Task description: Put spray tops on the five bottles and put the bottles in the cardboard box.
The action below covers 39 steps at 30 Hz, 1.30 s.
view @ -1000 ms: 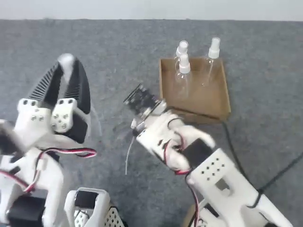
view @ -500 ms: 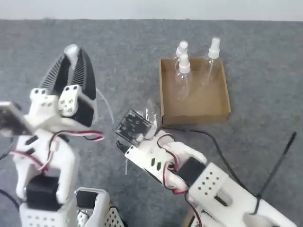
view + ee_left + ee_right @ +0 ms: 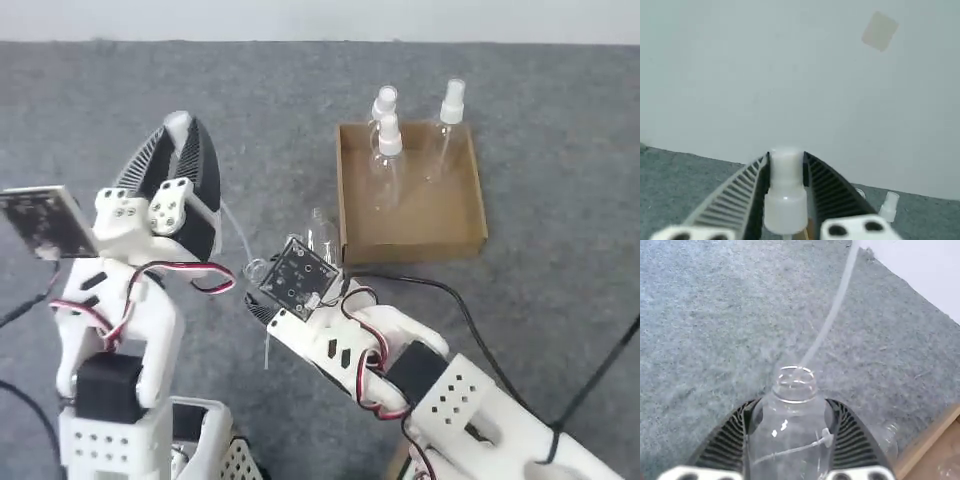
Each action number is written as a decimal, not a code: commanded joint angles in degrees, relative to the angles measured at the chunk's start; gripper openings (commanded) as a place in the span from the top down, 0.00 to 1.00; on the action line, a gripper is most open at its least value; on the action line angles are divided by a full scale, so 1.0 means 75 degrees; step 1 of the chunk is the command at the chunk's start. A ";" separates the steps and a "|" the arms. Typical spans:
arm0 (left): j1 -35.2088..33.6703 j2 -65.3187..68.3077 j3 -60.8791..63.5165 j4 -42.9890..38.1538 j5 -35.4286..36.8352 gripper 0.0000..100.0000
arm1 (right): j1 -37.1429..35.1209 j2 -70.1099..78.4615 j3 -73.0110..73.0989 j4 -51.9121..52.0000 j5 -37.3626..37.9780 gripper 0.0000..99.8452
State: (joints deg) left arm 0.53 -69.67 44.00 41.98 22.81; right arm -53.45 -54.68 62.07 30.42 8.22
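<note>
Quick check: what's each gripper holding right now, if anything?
Left gripper: shut on a spray top.
Right gripper: shut on an uncapped bottle.

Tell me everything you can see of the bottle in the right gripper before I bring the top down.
The bottle is clear plastic, round-bodied, with a narrower open neck and a ridged rim; nothing is screwed onto it. The right gripper is shut on it, with black ribbed fingers pressing both sides below the neck. Grey carpet lies beyond it. The thin pale tube of the spray top reaches its mouth; whether the tip is inside I cannot tell. Its base is hidden.
</note>
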 commanded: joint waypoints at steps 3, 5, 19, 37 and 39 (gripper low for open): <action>0.0481 -0.0703 -0.0006 0.0903 0.0035 0.99 | -0.0018 -0.0311 -0.0082 -0.0205 -0.0692 0.99; 0.0856 -0.1125 -0.0006 0.1371 -0.0188 0.99 | -0.0018 -0.0369 -0.0082 -0.0404 -0.0996 0.99; 0.1254 -0.1817 0.1506 0.0891 -0.1043 0.97 | 0.0404 -0.0381 0.0633 -0.1788 -0.1489 0.99; 0.0645 -0.1676 0.0990 0.0809 -0.1618 0.85 | 0.0404 -0.0381 0.0633 -0.1764 -0.1489 0.99; 0.0199 -0.1313 0.0990 0.0563 -0.1618 0.85 | 0.0404 -0.0381 0.0633 -0.1764 -0.1489 0.99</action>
State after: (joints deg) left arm 6.86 -82.77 53.76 49.80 11.47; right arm -51.25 -54.77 67.69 18.46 -2.33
